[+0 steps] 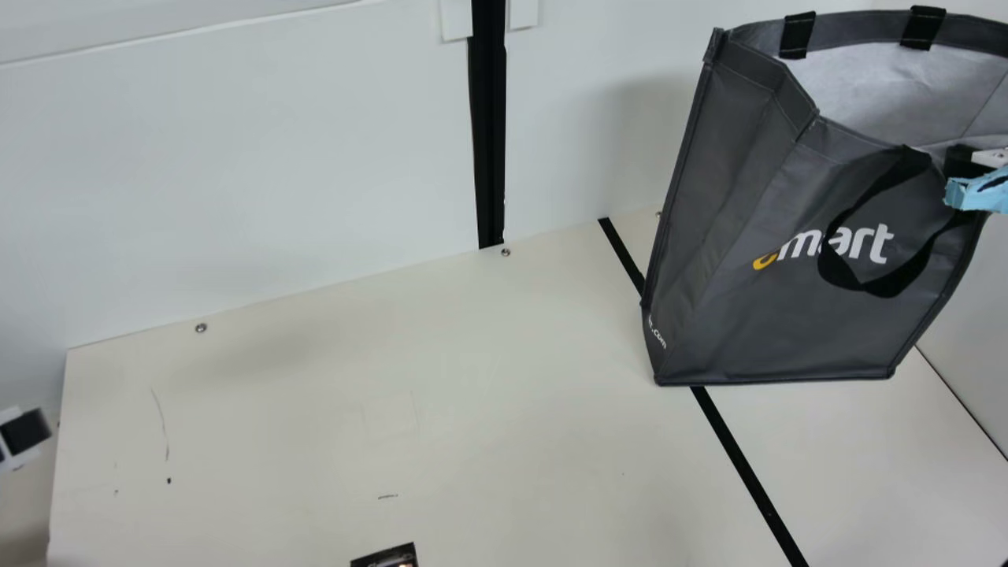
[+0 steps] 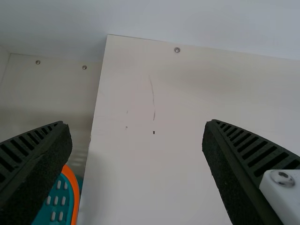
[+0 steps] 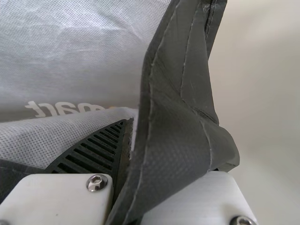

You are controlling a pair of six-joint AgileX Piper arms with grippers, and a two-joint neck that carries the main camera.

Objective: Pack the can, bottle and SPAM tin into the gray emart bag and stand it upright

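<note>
Gray emart bag (image 1: 787,323) sits mouth up and open on the desk (image 1: 394,425), right side, over a black strip (image 1: 748,468). Right gripper (image 1: 959,177) at the bag's rim; jaws closed on the fabric, one inside, one outside. Left gripper (image 1: 25,432) near the desk's left end; jaws wide apart, holding nothing. Dark item (image 1: 386,557) partly visible, main view's bottom edge; identity unclear.

From where I'm standing, the left gripper (image 1: 27,431) just pokes in at the main view's left edge, its black ribbed fingers (image 2: 257,149) spread wide in its wrist view. Over at the right edge, the right gripper (image 1: 962,162) pinches the bag (image 1: 787,315), one finger (image 3: 101,147) inside it, the other hidden behind the cloth.
</note>
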